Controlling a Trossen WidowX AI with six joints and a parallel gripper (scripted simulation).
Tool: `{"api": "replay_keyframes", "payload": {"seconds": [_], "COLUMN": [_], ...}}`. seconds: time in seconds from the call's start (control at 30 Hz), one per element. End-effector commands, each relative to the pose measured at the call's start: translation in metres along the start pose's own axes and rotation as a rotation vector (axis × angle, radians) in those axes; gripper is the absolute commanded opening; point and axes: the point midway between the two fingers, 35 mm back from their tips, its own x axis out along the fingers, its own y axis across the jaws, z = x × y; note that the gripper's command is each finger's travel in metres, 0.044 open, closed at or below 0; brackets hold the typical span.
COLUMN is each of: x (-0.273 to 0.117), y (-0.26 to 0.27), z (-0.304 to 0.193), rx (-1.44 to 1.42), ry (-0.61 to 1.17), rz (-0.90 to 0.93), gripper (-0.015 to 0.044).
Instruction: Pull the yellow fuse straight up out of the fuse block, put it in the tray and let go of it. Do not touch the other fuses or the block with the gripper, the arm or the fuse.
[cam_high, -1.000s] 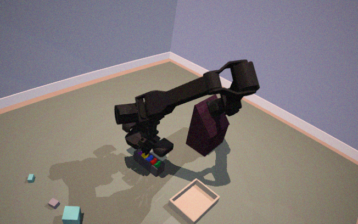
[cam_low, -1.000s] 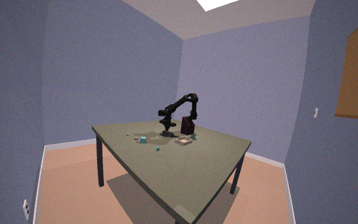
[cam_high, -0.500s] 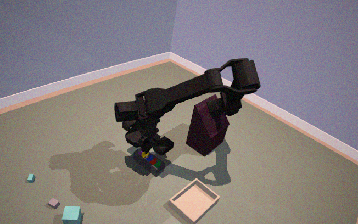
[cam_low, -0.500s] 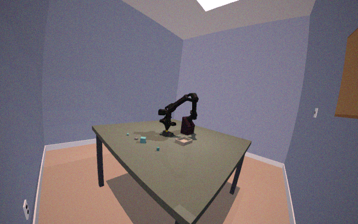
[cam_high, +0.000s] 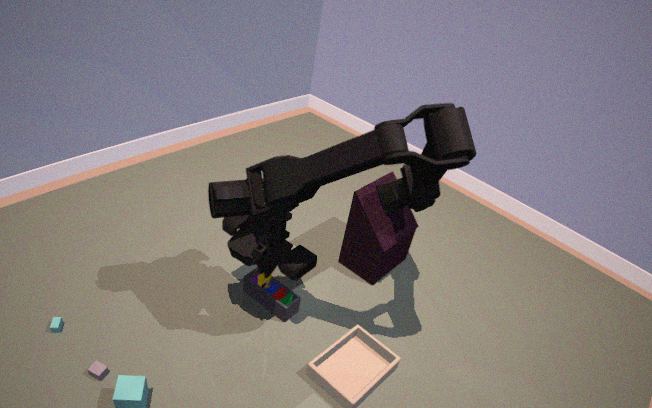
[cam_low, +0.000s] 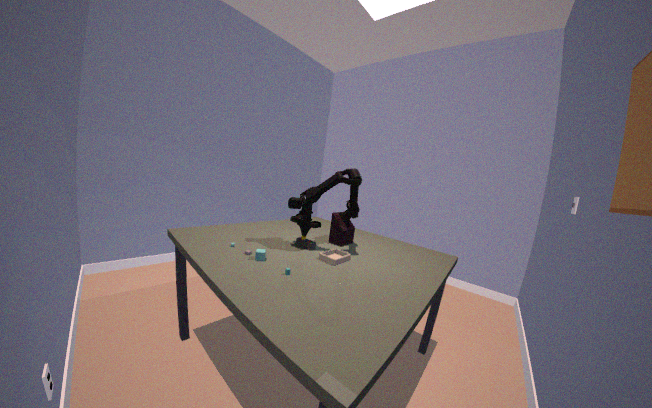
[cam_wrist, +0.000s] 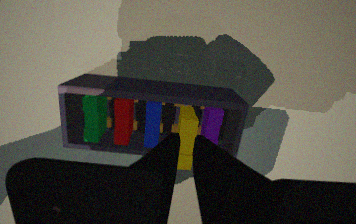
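Pincer (cam_wrist: 184, 150) clamped on yellow fuse (cam_wrist: 187, 131), one finger each side. Fuse stands upright, raised above its neighbours, lower end over fuse block (cam_wrist: 150, 90) between blue fuse (cam_wrist: 153, 124) and purple fuse (cam_wrist: 212, 124); whether it has left its slot, cannot tell. Red fuse (cam_wrist: 123, 121) and green fuse (cam_wrist: 93, 118) seated further along row. Block on counter (cam_high: 475, 310) directly under pincer. Tray (cam_high: 354, 363) nearby on counter, apart from block. Small cyan cube (cam_high: 130, 390) well off to side.
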Motion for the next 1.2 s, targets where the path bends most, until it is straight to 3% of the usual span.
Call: {"api": "replay_keyframes", "payload": {"seconds": [0.0, 1.17], "x": [-0.002, -0.028], "y": [0.0, 0.0], "z": [0.0, 0.0], "rx": [-0.004, -0.003], "ry": [0.003, 0.003], "rz": [-0.004, -0.003], "gripper": [0.0, 0.0]}}
